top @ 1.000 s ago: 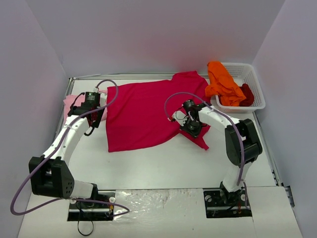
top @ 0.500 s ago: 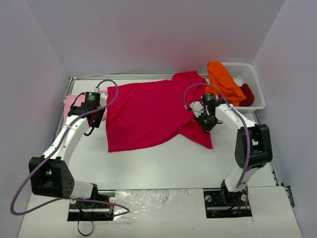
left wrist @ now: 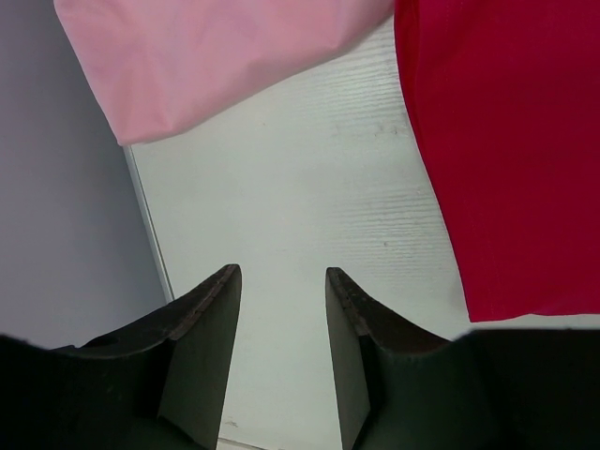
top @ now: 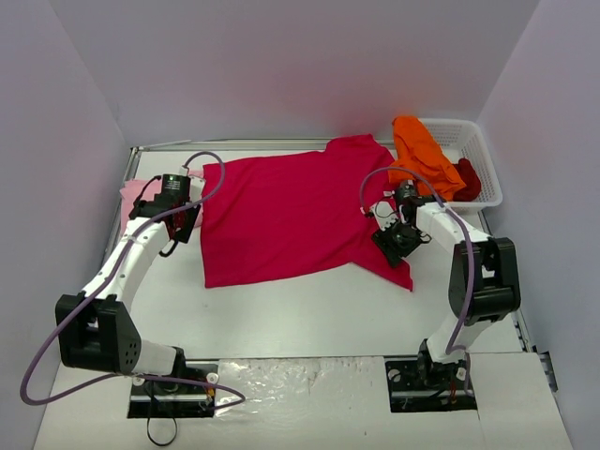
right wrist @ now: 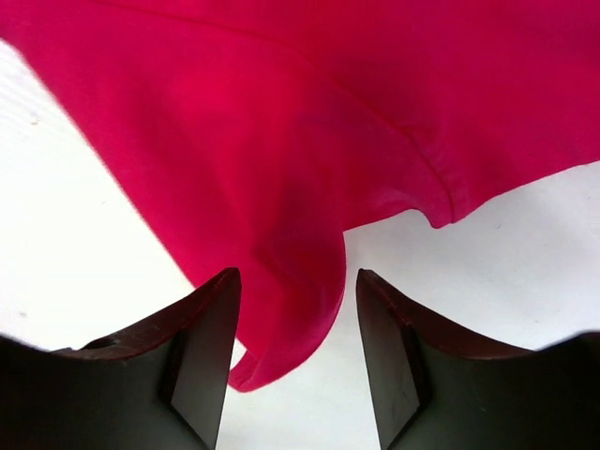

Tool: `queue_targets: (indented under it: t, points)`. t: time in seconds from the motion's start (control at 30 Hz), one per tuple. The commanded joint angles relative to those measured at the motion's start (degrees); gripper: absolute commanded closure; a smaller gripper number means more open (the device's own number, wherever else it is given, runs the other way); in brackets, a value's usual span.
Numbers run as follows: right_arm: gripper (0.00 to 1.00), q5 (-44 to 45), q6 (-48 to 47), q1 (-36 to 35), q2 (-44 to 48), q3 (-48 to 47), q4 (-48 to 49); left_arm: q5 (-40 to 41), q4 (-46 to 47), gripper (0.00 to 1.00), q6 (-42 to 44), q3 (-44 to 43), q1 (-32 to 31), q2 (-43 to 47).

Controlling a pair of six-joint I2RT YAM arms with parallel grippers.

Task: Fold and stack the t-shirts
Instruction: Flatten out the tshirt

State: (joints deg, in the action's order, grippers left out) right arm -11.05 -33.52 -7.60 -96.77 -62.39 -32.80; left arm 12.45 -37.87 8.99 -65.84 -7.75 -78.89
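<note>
The large crimson-magenta t-shirt (top: 281, 211) lies spread flat mid-table. Its lower right corner (right wrist: 291, 309) lies loose on the table under my right gripper (top: 398, 239), whose jaws stand open on either side of it (right wrist: 295, 277) without pinching it. The pale pink t-shirt (top: 131, 195) sits folded at the far left. My left gripper (top: 180, 223) hovers open and empty over bare table (left wrist: 281, 277), between the pink shirt (left wrist: 206, 56) and the crimson shirt's left edge (left wrist: 506, 141). The orange t-shirt (top: 422, 155) and the dark red one (top: 467, 178) are in the basket.
The white mesh basket (top: 483, 141) stands at the back right, with the orange shirt draped over its left rim. A raised rail (left wrist: 148, 216) borders the table's left side beside the grey wall.
My right gripper has pulled the crimson shirt's lower right corner out toward the right and then opened, letting it go. The left arm has stayed where it was.
</note>
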Motion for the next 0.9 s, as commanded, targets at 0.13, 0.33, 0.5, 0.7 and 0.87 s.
queue_targets:
  t: [0.13,0.33,0.5,0.7,0.87]
  points:
    - [0.5,-4.7,-4.9,-2.2,14.7,-3.1,-4.8,0.3,-1.2,0.58,0.8,-1.7,0.5,1.0]
    - [0.51,-4.2,-10.8,-6.6,16.5,-1.3,-11.0,0.5,-1.4,0.57,0.8,-2.0,0.5,0.8]
    - [0.54,-4.0,-11.6,-9.2,15.0,2.0,-11.5,0.6,-1.2,0.57,0.8,-1.7,0.5,0.8]
    - [0.53,-3.2,-12.4,-9.3,11.7,3.6,-10.2,0.6,-1.1,0.57,0.8,-1.2,0.8,1.2]
    - [0.51,-2.8,-12.7,-9.3,7.4,3.2,-9.6,0.5,-1.2,0.57,0.9,-1.0,1.0,1.5]
